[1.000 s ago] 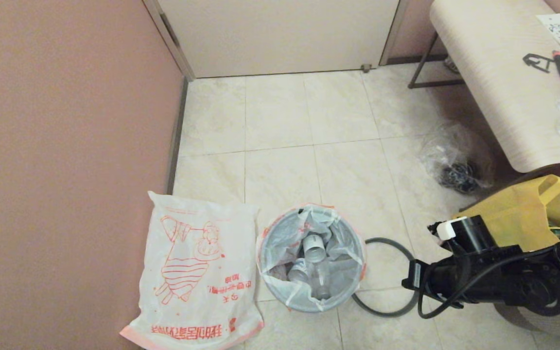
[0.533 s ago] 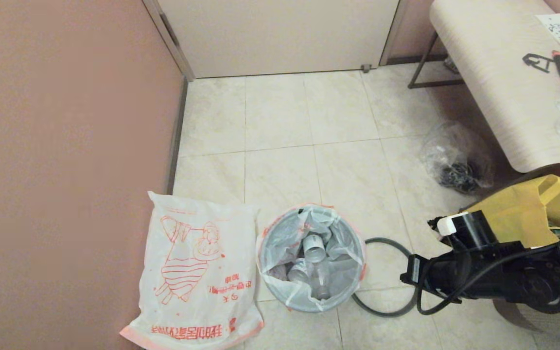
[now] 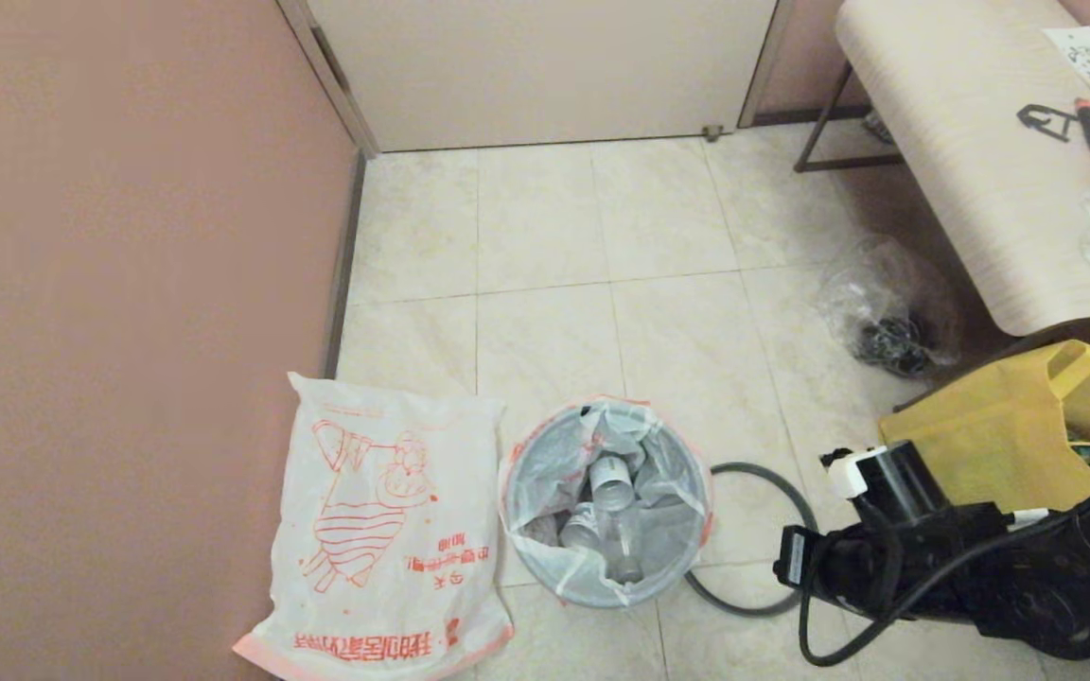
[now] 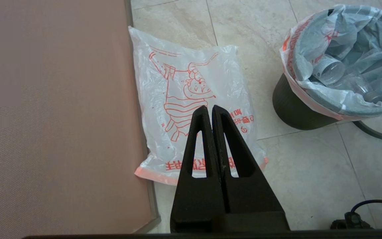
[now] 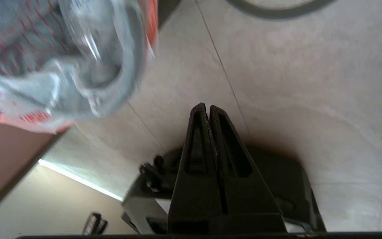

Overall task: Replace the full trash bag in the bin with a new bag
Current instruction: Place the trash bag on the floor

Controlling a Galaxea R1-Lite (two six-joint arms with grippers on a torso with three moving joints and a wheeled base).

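Both claws (image 4: 210, 111) (image 5: 207, 108) closed, empty.

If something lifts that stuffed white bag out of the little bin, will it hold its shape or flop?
The full trash bag is thin, crinkled film, so it would probably sag and stretch. Its load looks like empty clear bottles, so it is likely light for its bulk. The bottles may shift and rattle.

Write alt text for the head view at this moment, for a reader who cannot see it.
A small black bin on a tiled floor holds the full trash bag of clear bottles, with the new bag, printed with a red cartoon, flat on the floor beside it by the wall. A thin dark ring lies on the bin's other side, with the right arm over its far edge.
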